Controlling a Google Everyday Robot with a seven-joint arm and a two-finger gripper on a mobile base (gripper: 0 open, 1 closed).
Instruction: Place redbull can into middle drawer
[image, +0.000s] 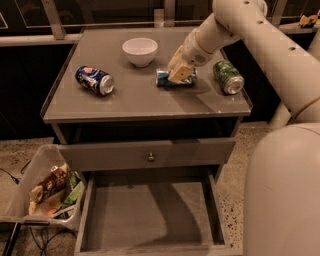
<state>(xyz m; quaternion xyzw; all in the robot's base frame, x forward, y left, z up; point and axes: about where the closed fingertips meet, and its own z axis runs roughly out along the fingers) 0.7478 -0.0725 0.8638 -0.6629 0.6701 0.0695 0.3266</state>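
The redbull can (164, 78) lies on its side on the grey cabinet top (140, 97), right of centre; only its blue-and-silver ends show. My gripper (177, 74) is down over the can's middle, with its tan fingers (181, 70) covering it. The middle drawer (150, 215) is pulled open below, at the bottom of the view, with a flat bare grey floor and low side walls. It lies well below and in front of the can.
A dark-blue Pepsi can (95, 80) lies on the top's left side. A white bowl (140, 51) stands at the back. A green can (228, 77) lies at the right edge. The upper drawer front with a round knob (150, 156) is slightly ajar. A bin of snacks (45, 192) sits lower left.
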